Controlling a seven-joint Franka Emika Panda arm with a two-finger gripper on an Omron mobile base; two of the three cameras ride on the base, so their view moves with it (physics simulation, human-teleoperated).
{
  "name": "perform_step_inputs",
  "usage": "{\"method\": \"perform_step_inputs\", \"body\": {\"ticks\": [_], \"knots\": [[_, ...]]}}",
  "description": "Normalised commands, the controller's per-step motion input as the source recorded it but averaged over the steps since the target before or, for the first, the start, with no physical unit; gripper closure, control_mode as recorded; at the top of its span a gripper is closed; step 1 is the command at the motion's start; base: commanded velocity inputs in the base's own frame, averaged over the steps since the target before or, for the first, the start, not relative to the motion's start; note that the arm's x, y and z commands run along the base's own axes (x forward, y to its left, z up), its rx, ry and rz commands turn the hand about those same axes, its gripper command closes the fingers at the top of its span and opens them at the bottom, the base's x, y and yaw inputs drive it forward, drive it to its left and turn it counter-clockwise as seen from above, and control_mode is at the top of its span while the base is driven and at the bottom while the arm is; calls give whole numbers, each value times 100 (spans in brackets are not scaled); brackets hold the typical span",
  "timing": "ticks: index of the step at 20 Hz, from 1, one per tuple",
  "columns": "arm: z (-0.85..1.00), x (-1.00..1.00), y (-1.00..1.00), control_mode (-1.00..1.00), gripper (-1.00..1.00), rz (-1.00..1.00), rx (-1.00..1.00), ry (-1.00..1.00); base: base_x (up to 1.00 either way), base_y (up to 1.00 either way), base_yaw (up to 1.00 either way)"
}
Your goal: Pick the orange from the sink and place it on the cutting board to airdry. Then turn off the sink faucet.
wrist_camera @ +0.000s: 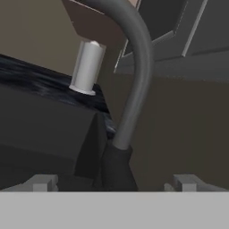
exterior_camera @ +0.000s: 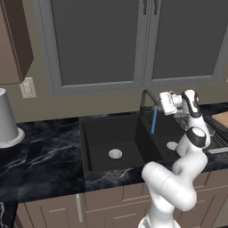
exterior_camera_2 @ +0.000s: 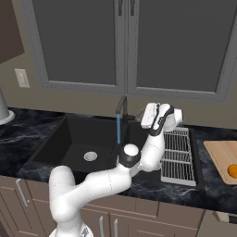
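Right base view shows the orange (exterior_camera_2: 233, 171) resting on the cutting board (exterior_camera_2: 220, 157), right of the sink (exterior_camera_2: 74, 134); placement appears complete. Water (exterior_camera_2: 119, 129) runs from the faucet (exterior_camera_2: 122, 106). The gripper (exterior_camera_2: 144, 116) hovers beside it; jaw opening cannot be determined.

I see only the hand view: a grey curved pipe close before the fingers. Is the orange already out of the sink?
Observer: Yes. In the right base view the orange lies on the cutting board.
Operator: Is the water off?
Observer: No. A blue stream falls from the sink faucet into the sink.
Operator: Where is my hand?
Observer: The gripper is raised beside the faucet's spout, above the sink's right basin; whether it touches, I cannot tell.
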Motion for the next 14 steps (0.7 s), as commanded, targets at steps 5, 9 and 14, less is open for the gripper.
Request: {"method": "perform_step_inputs", "body": {"ticks": [5, 9, 14], "knots": [[-3, 49, 55, -100, -100, 17, 1, 2, 0, 0, 0], [-14, 59, 57, -100, -100, 20, 1, 4, 0, 0, 0], [-17, 61, 76, -100, -100, 21, 0, 7, 0, 0, 0]]}}
